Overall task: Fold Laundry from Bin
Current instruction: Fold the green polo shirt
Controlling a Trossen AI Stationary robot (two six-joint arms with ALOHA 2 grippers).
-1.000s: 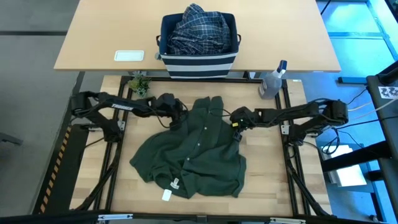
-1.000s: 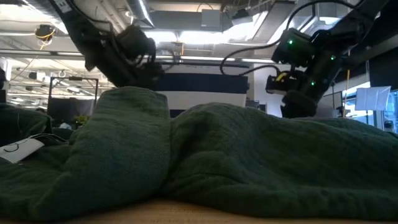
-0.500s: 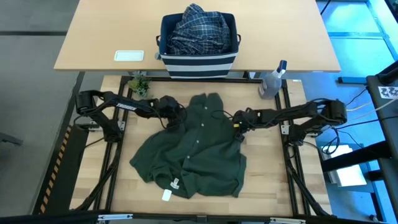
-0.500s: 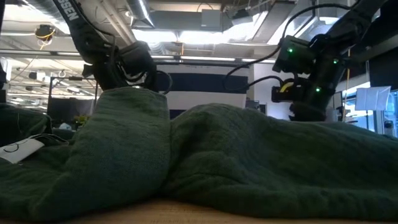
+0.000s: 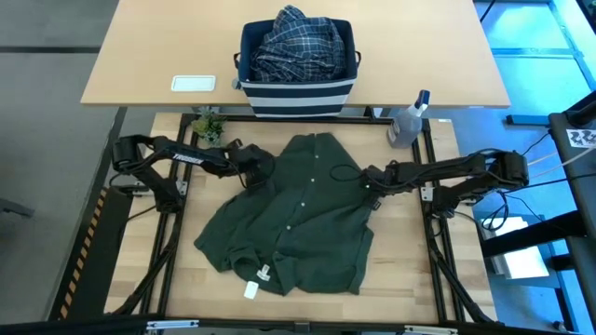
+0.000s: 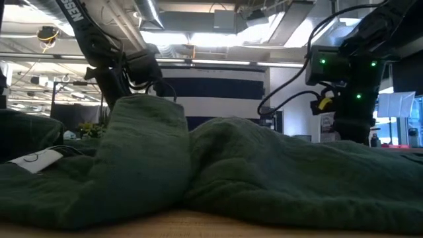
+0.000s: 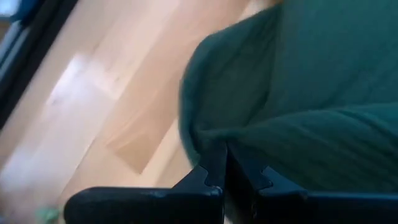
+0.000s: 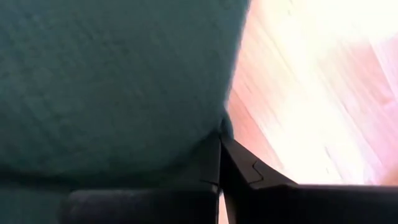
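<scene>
Lying on the light wooden table [image 5: 400,270], the dark olive-green garment [image 5: 298,223] is pinched by both closed grippers.

Both arms reach low and inward from opposite sides, stretched nearly level with wrists toward each other. The left gripper [image 5: 258,167] has its fingers [image 7: 214,169] pressed together, pinching the cloth [image 5: 298,214] at its left edge. The right gripper [image 5: 368,179] is likewise clamped on the cloth's right edge, fingers [image 8: 233,163] meeting.
</scene>
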